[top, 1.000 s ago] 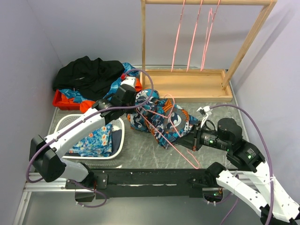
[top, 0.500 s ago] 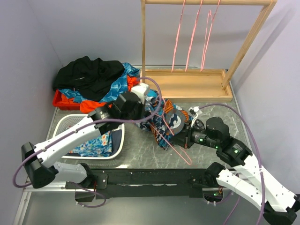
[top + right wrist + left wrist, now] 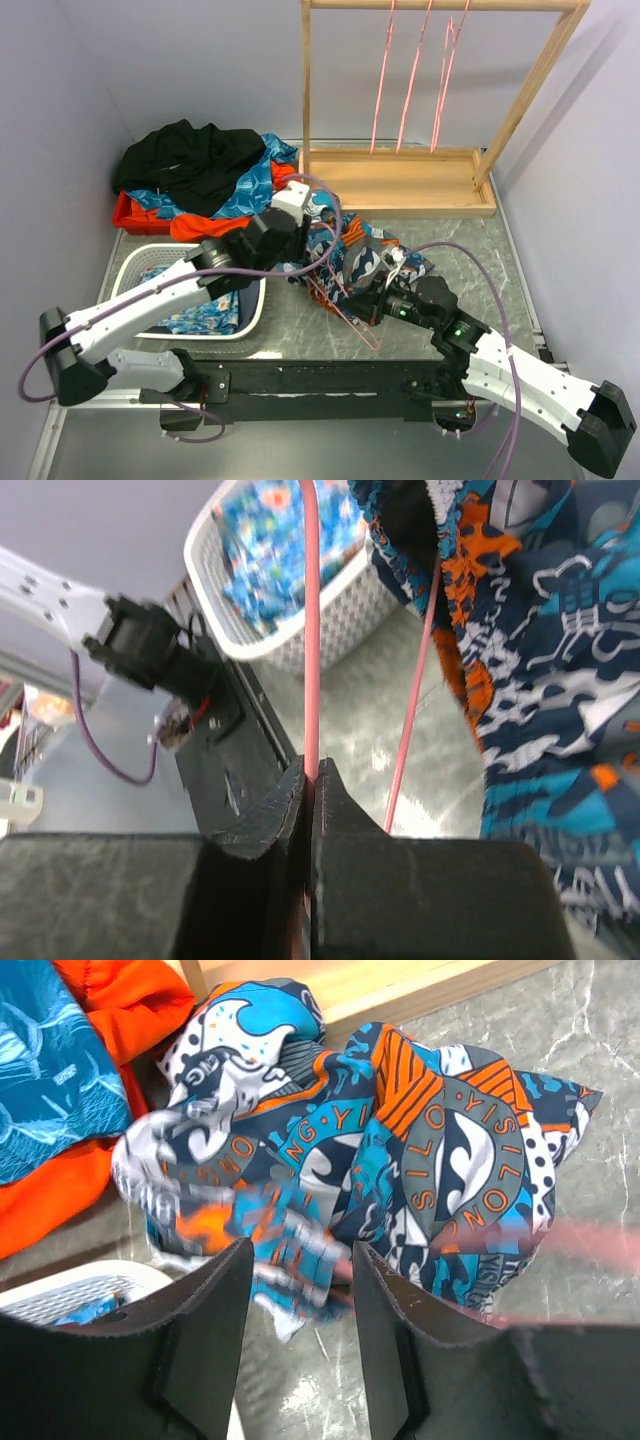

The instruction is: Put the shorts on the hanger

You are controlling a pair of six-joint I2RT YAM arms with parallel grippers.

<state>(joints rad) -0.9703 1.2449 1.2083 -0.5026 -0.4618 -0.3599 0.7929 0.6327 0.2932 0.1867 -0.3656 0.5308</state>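
Nearest me, my right gripper (image 3: 365, 300) is pressed together on the hanger (image 3: 338, 298), pinching one thin pink wire. A second ago this hand sat further right with the long wire trailing out across the table. Now it has pushed left and the wire runs in under the near edge of the shorts (image 3: 350, 255). I take that as the threading step under way, not finished: the cloth is bunched over the frame, not draped on it.

The shorts lie crumpled at the middle of the table, right of the white basket (image 3: 255, 300) and near the wooden rack (image 3: 400, 185). They lie more spread out than they were a second ago.

My left gripper (image 3: 308, 243) hangs over the far-left part of the shorts.

The right wrist view settles the grip: the right gripper (image 3: 310, 770) clamps one wire of the hanger (image 3: 310, 630) while a second wire slants up into the shorts (image 3: 540, 680), which the overhead view hides. The left wrist view shows the left gripper (image 3: 300, 1260) with jaws spread and the shorts (image 3: 400, 1150) beyond them, nothing held. There the hanger (image 3: 590, 1240) is only a pink blur.

Furthest off, three more pink hangers (image 3: 410, 80) hang on the rack's bar.
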